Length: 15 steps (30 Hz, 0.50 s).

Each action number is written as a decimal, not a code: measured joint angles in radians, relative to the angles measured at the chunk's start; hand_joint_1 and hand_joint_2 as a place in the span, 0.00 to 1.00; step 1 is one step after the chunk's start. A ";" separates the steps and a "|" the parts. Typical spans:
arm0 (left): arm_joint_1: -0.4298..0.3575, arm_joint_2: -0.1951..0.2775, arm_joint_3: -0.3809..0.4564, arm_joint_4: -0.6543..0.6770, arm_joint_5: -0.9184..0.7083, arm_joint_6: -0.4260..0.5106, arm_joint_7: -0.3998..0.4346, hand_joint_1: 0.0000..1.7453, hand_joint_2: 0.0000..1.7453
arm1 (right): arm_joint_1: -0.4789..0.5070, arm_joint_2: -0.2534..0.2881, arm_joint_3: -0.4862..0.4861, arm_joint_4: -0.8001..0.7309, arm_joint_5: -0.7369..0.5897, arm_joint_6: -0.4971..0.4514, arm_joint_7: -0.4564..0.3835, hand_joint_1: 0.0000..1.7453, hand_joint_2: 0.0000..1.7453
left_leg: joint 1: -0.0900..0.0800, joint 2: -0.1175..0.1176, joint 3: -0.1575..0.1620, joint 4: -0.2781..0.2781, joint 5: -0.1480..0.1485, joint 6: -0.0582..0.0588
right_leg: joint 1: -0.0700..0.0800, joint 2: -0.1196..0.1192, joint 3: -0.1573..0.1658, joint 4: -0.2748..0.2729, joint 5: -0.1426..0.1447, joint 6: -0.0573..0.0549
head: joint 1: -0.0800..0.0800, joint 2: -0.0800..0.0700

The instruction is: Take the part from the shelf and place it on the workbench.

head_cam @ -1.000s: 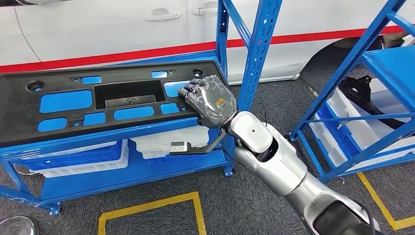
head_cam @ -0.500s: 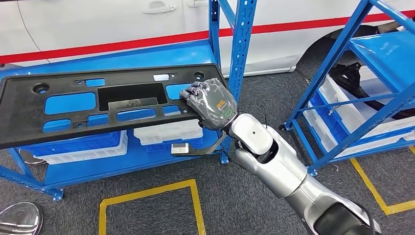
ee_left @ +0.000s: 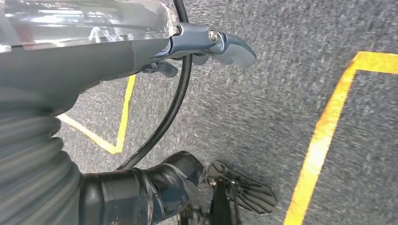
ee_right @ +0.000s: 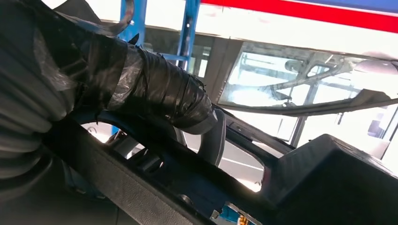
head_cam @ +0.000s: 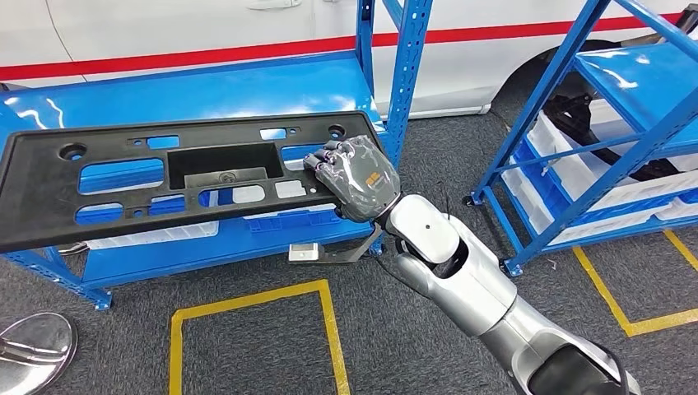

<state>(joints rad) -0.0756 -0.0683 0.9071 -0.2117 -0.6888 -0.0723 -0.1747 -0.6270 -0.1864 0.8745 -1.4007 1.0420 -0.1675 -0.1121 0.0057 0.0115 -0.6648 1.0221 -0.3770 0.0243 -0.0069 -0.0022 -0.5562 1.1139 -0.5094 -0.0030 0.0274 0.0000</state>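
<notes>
Since the earlier frames the part (head_cam: pixel 165 177) has come off the shelf (head_cam: pixel 214 86) and out toward me: its near edge now hangs past the shelf front, and I can see white bins and the lower shelf through its cutouts instead of solid blue. It's a long black plastic panel with a rectangular recess in the middle, lying roughly level, far edge over the blue top deck, near edge out over the grey carpet. My right hand (head_cam: pixel 355 174) grips it at the right end, fingers (head_cam: pixel 328 155) curled over the top through one of the openings; in the right wrist view the taped thumb (ee_right: pixel 155 89) sits against the underside of the part (ee_right: pixel 328 187). The left hand (ee_left: pixel 94 37) hangs low over the carpet, holding nothing that I can see, but I honestly can't tell if the fingers are spread or curled. Behind the shelf there's a white car (head_cam: pixel 206 33) with a red stripe. Second blue rack (head_cam: pixel 625 123) on the right has white trays with a black piece in them. Yellow floor tape (head_cam: pixel 247 337) marks a box on the near carpet.
</notes>
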 joint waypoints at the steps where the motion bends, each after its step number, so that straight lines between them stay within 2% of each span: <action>1: 0.000 -0.001 0.000 0.000 -0.001 -0.001 -0.001 0.00 1.00 | -0.001 0.000 0.000 -0.002 -0.001 0.000 -0.001 1.00 1.00 | 0.000 0.000 -0.004 0.003 0.007 -0.005 | 0.004 0.000 0.032 -0.048 -0.011 -0.004 | 0.000 0.000; 2: 0.001 -0.003 0.000 0.000 -0.002 -0.001 -0.001 0.00 1.00 | -0.001 0.000 -0.001 -0.003 -0.002 0.000 -0.002 1.00 1.00 | 0.001 0.000 -0.007 0.002 0.016 -0.012 | 0.008 -0.001 0.044 -0.073 -0.019 -0.008 | 0.000 0.000; 4: 0.002 -0.003 0.000 0.000 -0.002 -0.002 -0.002 0.00 1.00 | -0.003 0.000 -0.001 -0.005 -0.006 0.001 -0.003 1.00 1.00 | 0.003 0.000 -0.009 -0.004 0.028 -0.025 | 0.007 -0.003 0.034 -0.085 0.000 -0.016 | 0.001 0.000; 5: 0.002 -0.004 0.000 0.000 -0.003 -0.002 -0.002 0.00 1.00 | -0.003 0.000 -0.001 -0.005 -0.007 0.001 -0.003 1.00 1.00 | 0.004 -0.002 -0.016 0.003 0.013 -0.031 | 0.003 -0.005 0.026 -0.091 0.012 -0.023 | 0.000 0.000; 6: 0.002 -0.004 0.000 0.000 -0.003 -0.003 -0.002 0.00 1.00 | -0.003 0.001 -0.001 -0.005 -0.008 0.002 -0.003 1.00 1.00 | 0.004 -0.003 -0.027 0.029 -0.022 -0.037 | -0.001 -0.006 0.016 -0.097 0.027 -0.029 | 0.000 0.000; 8: 0.002 -0.004 0.000 0.000 -0.004 -0.004 -0.002 0.00 1.00 | -0.003 0.002 -0.001 -0.005 -0.010 0.002 -0.004 1.00 1.00 | 0.010 -0.005 -0.059 0.138 -0.126 -0.050 | -0.004 -0.008 -0.011 -0.101 0.053 -0.037 | 0.000 0.000; 9: 0.002 -0.004 0.000 0.000 -0.004 -0.004 -0.002 0.00 1.00 | -0.003 0.002 -0.001 -0.005 -0.010 0.003 -0.004 1.00 1.00 | 0.012 -0.005 -0.071 0.204 -0.163 -0.056 | -0.004 -0.008 -0.026 -0.099 0.065 -0.037 | 0.000 0.000; 10: 0.002 -0.004 0.000 0.000 -0.004 -0.004 -0.002 0.00 1.00 | -0.002 0.002 -0.001 -0.005 -0.010 0.003 -0.004 1.00 1.00 | 0.015 -0.005 -0.075 0.256 -0.175 -0.061 | -0.004 -0.008 -0.043 -0.097 0.077 -0.035 | 0.000 0.000; 11: 0.002 -0.003 0.000 0.000 -0.004 -0.004 -0.002 0.00 1.00 | -0.001 0.002 -0.001 -0.005 -0.011 0.003 -0.005 1.00 1.00 | 0.017 -0.005 -0.065 0.279 -0.162 -0.065 | -0.005 -0.009 -0.060 -0.094 0.089 -0.033 | 0.000 0.000; 12: 0.002 -0.003 0.000 0.000 -0.004 -0.005 -0.002 0.00 1.00 | -0.001 0.002 -0.001 -0.005 -0.011 0.003 -0.005 1.00 1.00 | 0.020 -0.005 -0.039 0.269 -0.135 -0.068 | -0.007 -0.009 -0.079 -0.089 0.099 -0.029 | 0.000 0.000; 13: 0.001 -0.003 0.000 0.000 -0.004 -0.005 -0.002 0.00 1.00 | 0.000 0.002 -0.001 -0.005 -0.011 0.003 -0.005 1.00 1.00 | 0.023 -0.005 0.005 0.225 -0.109 -0.070 | -0.008 -0.009 -0.096 -0.084 0.109 -0.024 | 0.000 0.000; 14: -0.001 -0.003 0.000 0.000 -0.004 -0.004 -0.002 0.00 1.00 | 0.000 0.002 -0.001 -0.006 -0.012 0.003 -0.005 1.00 1.00 | 0.024 -0.005 0.061 0.156 -0.103 -0.070 | -0.008 -0.009 -0.110 -0.079 0.117 -0.019 | 0.000 0.000; 15: -0.002 -0.002 0.000 -0.001 -0.004 -0.005 -0.002 0.00 1.00 | 0.000 0.002 -0.001 -0.006 -0.013 0.003 -0.005 1.00 1.00 | 0.023 -0.008 0.113 0.082 -0.112 -0.066 | -0.008 -0.009 -0.120 -0.075 0.125 -0.013 | 0.000 0.000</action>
<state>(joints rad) -0.0775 -0.0707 0.9071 -0.2123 -0.6930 -0.0769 -0.1771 -0.6266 -0.1844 0.8736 -1.4068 1.0292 -0.1640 -0.1171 0.0290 0.0036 -0.5515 1.1041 -0.4890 -0.0416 -0.0150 -0.0112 -0.6759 1.0390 -0.3843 -0.0155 0.0276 0.0000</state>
